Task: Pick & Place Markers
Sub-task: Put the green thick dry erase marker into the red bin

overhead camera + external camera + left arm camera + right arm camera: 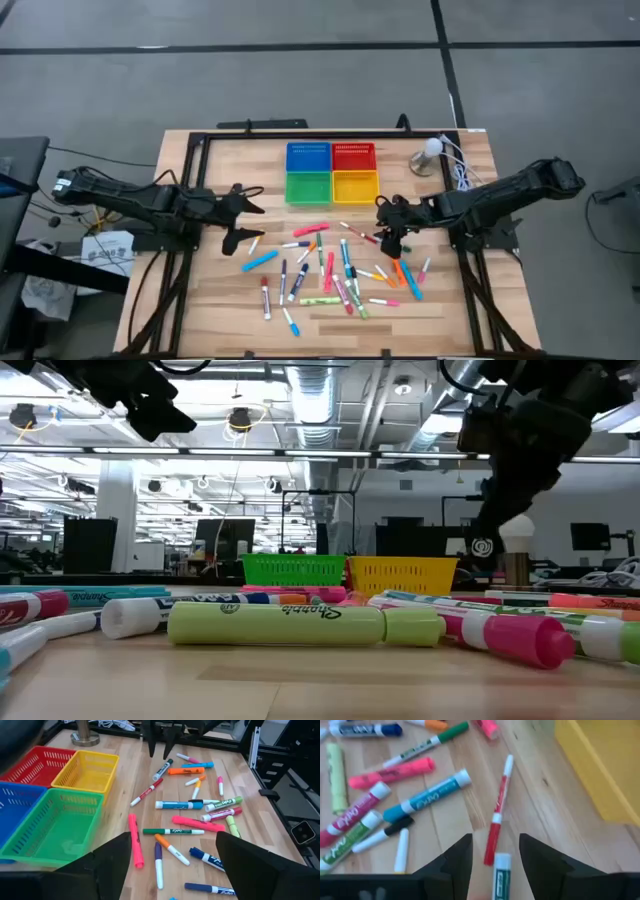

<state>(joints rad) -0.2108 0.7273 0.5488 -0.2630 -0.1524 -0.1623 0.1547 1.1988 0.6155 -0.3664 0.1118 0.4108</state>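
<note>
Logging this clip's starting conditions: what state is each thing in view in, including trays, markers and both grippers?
Left gripper: open, empty, above the table beside the markers.
Right gripper: open, empty, over a red marker.
Markers: capped, lying flat, scattered on the table, none in a tray.
Blue tray: empty.
Red tray: empty.
Green tray: empty.
Yellow tray: empty.

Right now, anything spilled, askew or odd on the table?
Nothing damaged. The markers lie scattered at all angles across the wood, none in the four trays. The right gripper hovers open over a thin red marker; the left gripper waits open nearer the table's left side.
</note>
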